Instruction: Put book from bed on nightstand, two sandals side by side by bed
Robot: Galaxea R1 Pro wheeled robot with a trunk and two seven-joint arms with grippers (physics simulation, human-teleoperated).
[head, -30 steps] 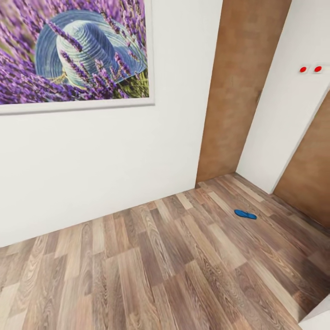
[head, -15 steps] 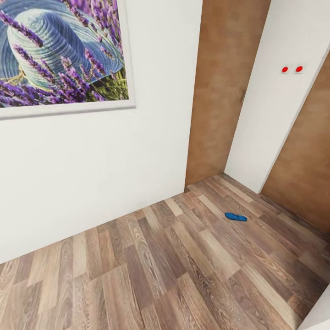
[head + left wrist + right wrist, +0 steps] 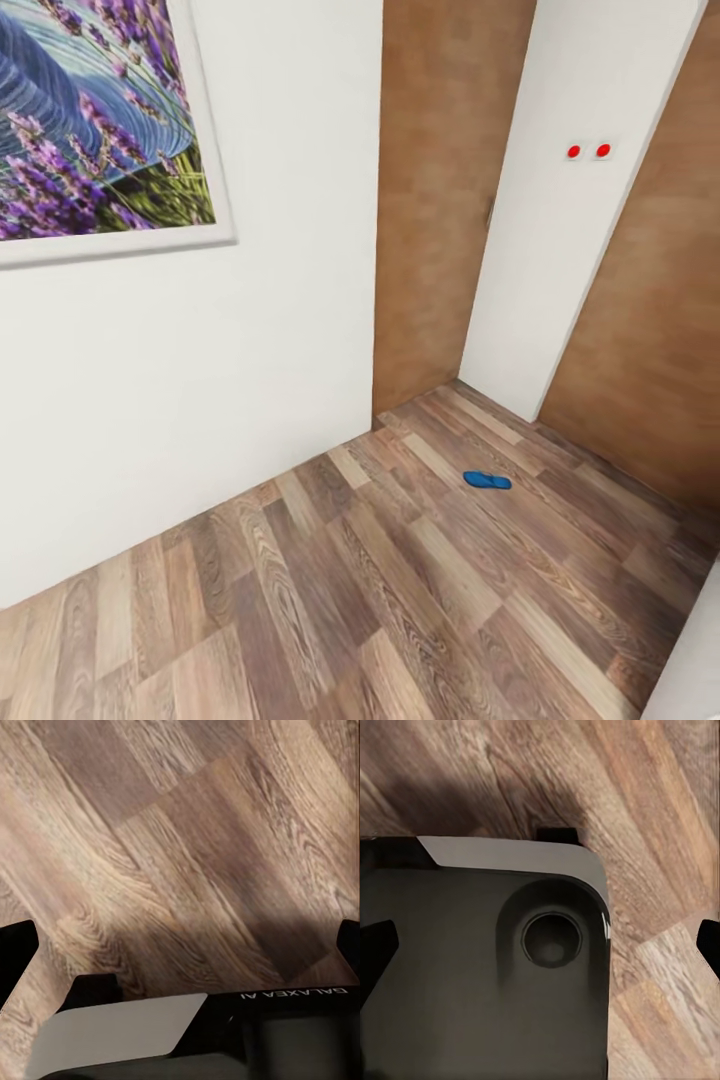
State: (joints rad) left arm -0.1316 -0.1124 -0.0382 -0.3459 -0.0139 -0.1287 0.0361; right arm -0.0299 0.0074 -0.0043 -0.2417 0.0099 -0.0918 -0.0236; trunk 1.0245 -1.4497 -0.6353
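wood-plank floor [image 3: 400,600], 1 blue sandal [image 3: 487,481]

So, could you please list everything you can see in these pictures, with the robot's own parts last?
sandal: one, bright blue, lying flat on the floor near the corner by the doors.
floor: one, brown wood planks, across the lower part of the head view and under both wrist cameras.
picture: one, purple lavender and a blue hat in a white frame, on the left wall.
walls: white, left and centre.
doors: two brown wood panels, either side of the white wall section.
red dots: two, on that white section.
robot base: dark with a grey edge, below the wrist cameras.
left gripper: dark fingertips at the picture's edges, apart.
right gripper: the same.
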